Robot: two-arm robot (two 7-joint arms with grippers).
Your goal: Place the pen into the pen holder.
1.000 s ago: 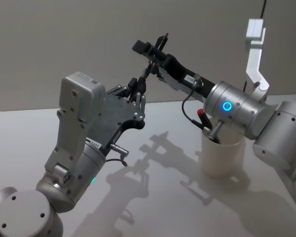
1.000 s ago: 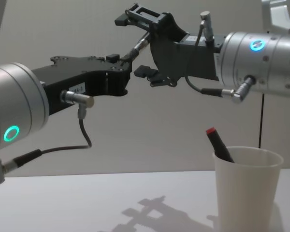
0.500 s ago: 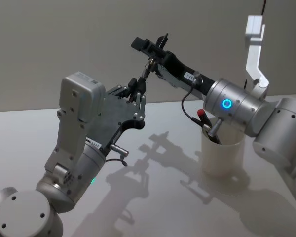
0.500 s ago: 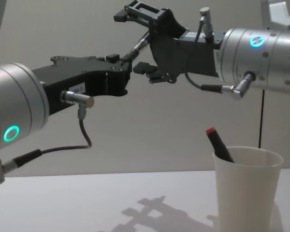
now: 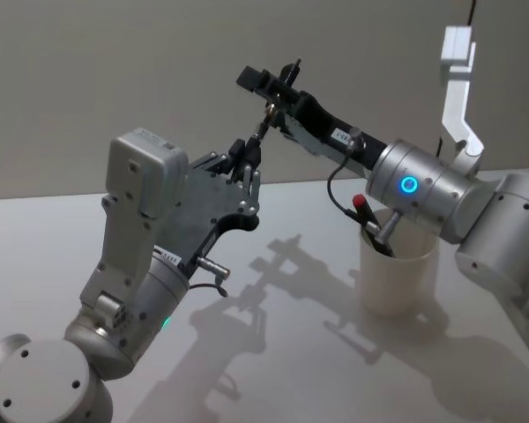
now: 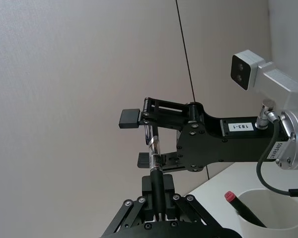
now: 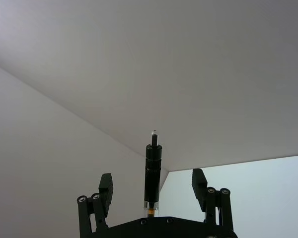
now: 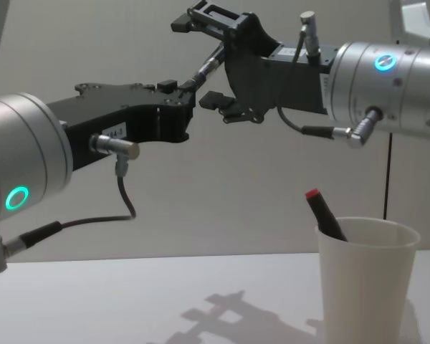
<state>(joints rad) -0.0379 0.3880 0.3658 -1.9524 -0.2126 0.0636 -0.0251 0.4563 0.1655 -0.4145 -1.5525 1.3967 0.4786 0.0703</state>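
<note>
One pen [image 6: 155,168] is clenched by the left gripper [image 5: 244,157] in the air, well apart from the pen holder [image 5: 395,273], its top between the released right gripper's [image 8: 201,63] jaws. A handover is judged in hand; next, the right gripper must be closed on it.

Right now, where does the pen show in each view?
Head view: the pen, above centre, slanted.
Chest view: top centre, slanted.
Left wrist view: middle, held by the left gripper.
Right wrist view: middle.
Shared landmark: the right gripper, fingers open, flanking it.
</note>
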